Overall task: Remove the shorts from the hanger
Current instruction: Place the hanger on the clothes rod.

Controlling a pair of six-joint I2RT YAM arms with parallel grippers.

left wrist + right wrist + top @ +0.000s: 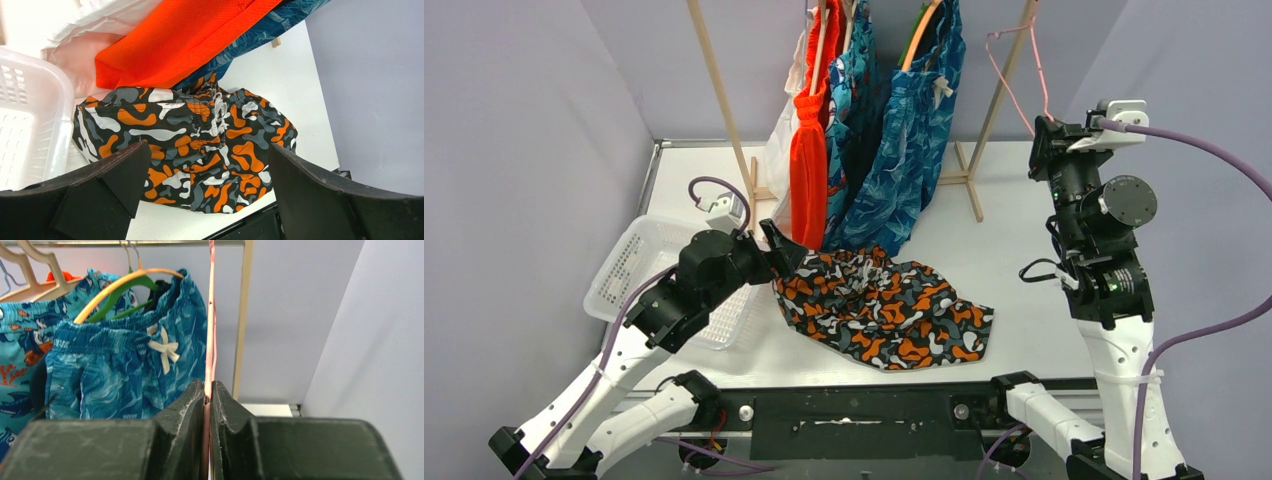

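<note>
Right hand [207,390] pinches the pink hanger [210,315]; camouflage shorts [884,305] lie on table [1014,240].

Plain lilac-grey walls [524,150] enclose a white tabletop [1024,250] on three sides. A light wooden rack [721,100] stands at the back, legs splayed. A black rail [854,410] edges the near side. Even, soft light.

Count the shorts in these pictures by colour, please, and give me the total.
Orange-black-white camouflage shorts, on the table: 1
Bright orange shorts, hanging: 1
Teal shark-print shorts, hanging: 1
Blue patterned shorts, hanging: 1
Dark navy shorts, mostly hidden: 1
White shorts, hanging: 1
Total: 6
</note>
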